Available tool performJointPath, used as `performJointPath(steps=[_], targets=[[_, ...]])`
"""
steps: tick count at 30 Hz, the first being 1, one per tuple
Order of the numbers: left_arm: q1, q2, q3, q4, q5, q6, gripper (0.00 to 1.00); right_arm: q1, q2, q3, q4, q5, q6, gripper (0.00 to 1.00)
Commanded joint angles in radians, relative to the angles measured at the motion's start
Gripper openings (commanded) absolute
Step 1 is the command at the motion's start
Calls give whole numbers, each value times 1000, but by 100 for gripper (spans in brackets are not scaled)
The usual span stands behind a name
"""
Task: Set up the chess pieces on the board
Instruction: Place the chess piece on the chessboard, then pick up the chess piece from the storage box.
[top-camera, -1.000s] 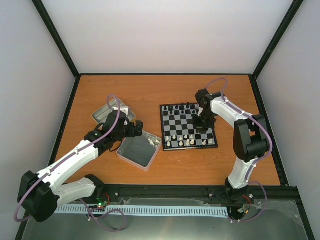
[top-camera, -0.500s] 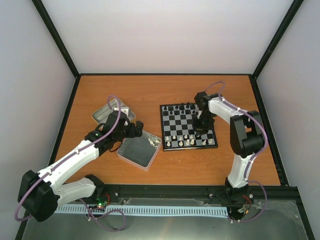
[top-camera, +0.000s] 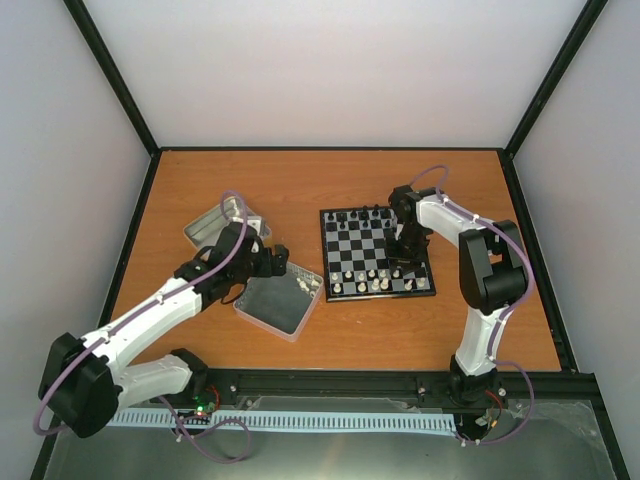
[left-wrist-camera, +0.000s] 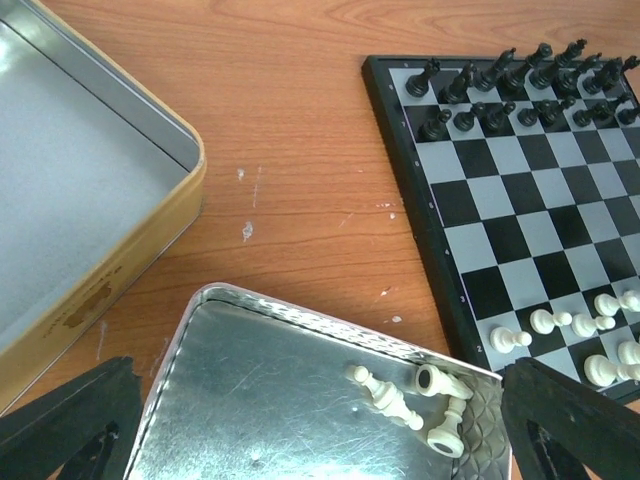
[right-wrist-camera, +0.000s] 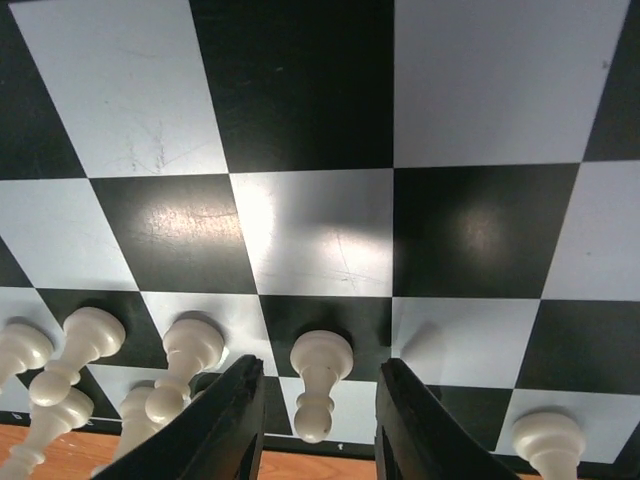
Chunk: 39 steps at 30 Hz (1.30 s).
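Right gripper (right-wrist-camera: 318, 395): jaws released, straddling 1 upright white pawn (right-wrist-camera: 322, 355), bottom centre. Left gripper (left-wrist-camera: 320, 405): jaws spread over silver tin (left-wrist-camera: 250, 380); loose white pieces (left-wrist-camera: 425, 400) flat, lower right.

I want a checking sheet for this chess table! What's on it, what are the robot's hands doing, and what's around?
Surface: orange wooden table, a few small white scuffs.
Job's things: board flat on the table; white pieces standing on its near rows, others lying in the silver tin.
Clutter: black pieces on the board's far rows; gold-sided tin, the part in view empty.
Grippers: left gripper open above the silver tin; right gripper open, fingers either side of a white pawn, not touching it.
Cables: purple cables looped along both arms.
Surroundings: white walls, black frame.
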Motion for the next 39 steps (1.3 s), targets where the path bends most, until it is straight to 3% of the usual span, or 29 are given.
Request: performJointPath(steps=[1, 4, 9, 12, 15, 17, 23, 30, 33, 36, 39], targets=[[6, 20, -11, 54, 57, 51, 98, -9, -9, 34, -16, 7, 2, 34], [6, 40, -36, 100, 140, 105, 90, -9, -37, 71, -14, 30, 8, 38], [6, 154, -33, 109, 215, 118, 69, -9, -126, 107, 52, 71, 60, 42], [6, 264, 19, 81, 271, 99, 63, -9, -176, 96, 141, 112, 109, 41], [5, 359, 86, 20, 310, 24, 62, -6, -240, 48, 195, 172, 181, 40], [5, 408, 139, -37, 350, -30, 57, -4, -294, 2, 213, 206, 221, 40], [4, 450, 234, -150, 382, -206, 54, -3, -419, -75, 192, 260, 238, 38], [3, 510, 220, -215, 388, -432, 32, -3, -547, -171, 229, 302, 185, 37], [-1, 513, 215, -213, 385, -482, 31, -2, -611, -213, 249, 304, 178, 37], [-2, 506, 208, -178, 371, -530, 38, -2, -662, -255, 272, 284, 176, 37], [-2, 507, 205, -145, 382, -579, 38, -2, -701, -282, 280, 270, 178, 37]])
